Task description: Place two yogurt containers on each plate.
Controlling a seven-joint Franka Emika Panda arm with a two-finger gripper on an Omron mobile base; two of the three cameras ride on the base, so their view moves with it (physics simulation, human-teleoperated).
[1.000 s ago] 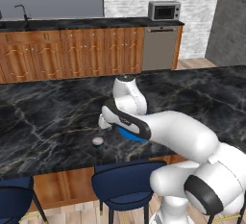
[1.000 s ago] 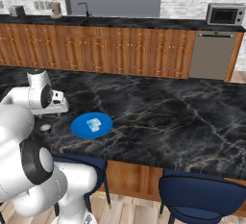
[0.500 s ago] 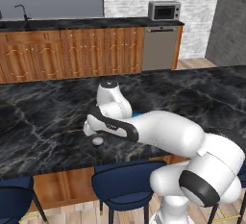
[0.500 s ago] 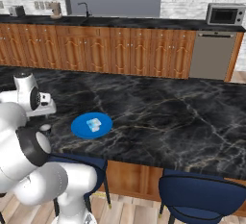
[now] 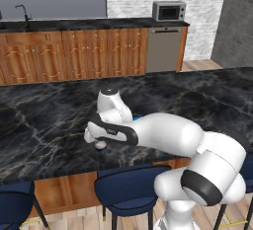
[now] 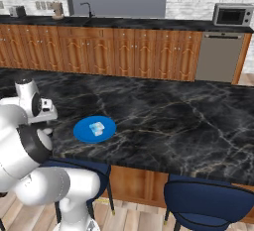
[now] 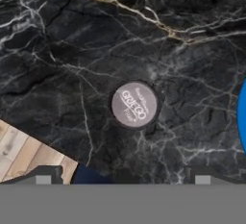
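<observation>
since a second ago the arm has swung leftward along the table point(image 5: 44, 120), off the blue plate point(image 6: 94, 129), carrying the end effector point(image 7: 122, 179) over a lone yogurt container point(image 7: 134, 104); its jaws stand wide and hold nothing; on the blue plate sit what look like two yogurt cups point(image 6: 96, 128); the lone cup stands upright near the table's front edge, stools point(image 5: 126, 194) below, plate just beside; it is probably light, thin-walled and smooth, so pinch the sides gently below the lid; open room lies all round.
</observation>
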